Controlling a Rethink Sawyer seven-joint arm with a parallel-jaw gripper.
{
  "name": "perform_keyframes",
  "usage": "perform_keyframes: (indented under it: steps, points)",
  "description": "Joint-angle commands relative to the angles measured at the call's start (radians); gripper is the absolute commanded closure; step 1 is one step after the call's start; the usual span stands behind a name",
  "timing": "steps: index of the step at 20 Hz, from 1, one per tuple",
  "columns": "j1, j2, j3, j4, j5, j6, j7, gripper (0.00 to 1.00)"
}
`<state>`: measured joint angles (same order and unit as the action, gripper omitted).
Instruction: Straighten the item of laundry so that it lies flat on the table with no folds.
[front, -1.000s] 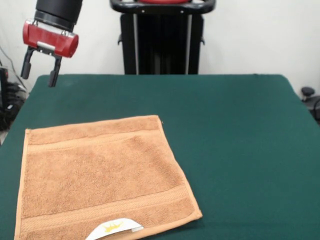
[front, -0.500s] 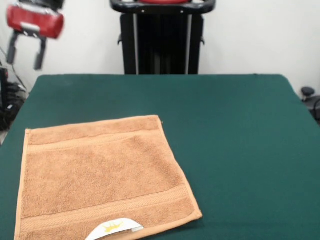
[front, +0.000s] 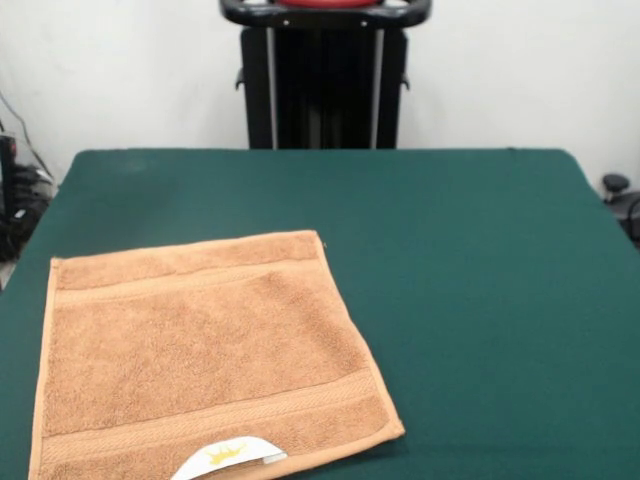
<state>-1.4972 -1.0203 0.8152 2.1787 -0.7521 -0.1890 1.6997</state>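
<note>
I see the towel (front: 205, 355) flat on the table (front: 480, 260), claw out of view so its state I cannot tell, and the label (front: 228, 458) near the edge may hide a fold.

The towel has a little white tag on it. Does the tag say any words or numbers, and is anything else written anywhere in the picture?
No words or numbers can be read anywhere.
The towel has a white label at its near edge: it shows only a small gold crown sign, with no letters that can be made out.
The green table carries no writing.
The black robot stand behind it shows no lettering either.
</note>
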Motion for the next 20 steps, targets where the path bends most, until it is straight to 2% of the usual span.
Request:
perform_keyframes:
  steps: [1, 2, 4, 7, 11, 20]
  points:
    - [0.010, 0.052, 0.322, 0.119, -0.106, 0.015, 0.092, 0.00]
    - [0.007, 0.079, 0.315, 0.110, -0.119, 0.027, 0.086, 0.00]
    - [0.048, 0.109, 0.222, 0.074, -0.158, 0.024, 0.063, 0.00]
    - [0.198, 0.116, -0.051, -0.002, -0.221, -0.046, 0.000, 0.00]
    - [0.222, 0.139, -0.098, -0.023, -0.226, -0.188, 0.012, 0.00]
    - [0.270, 0.205, -0.167, -0.091, -0.289, -0.251, 0.033, 0.00]
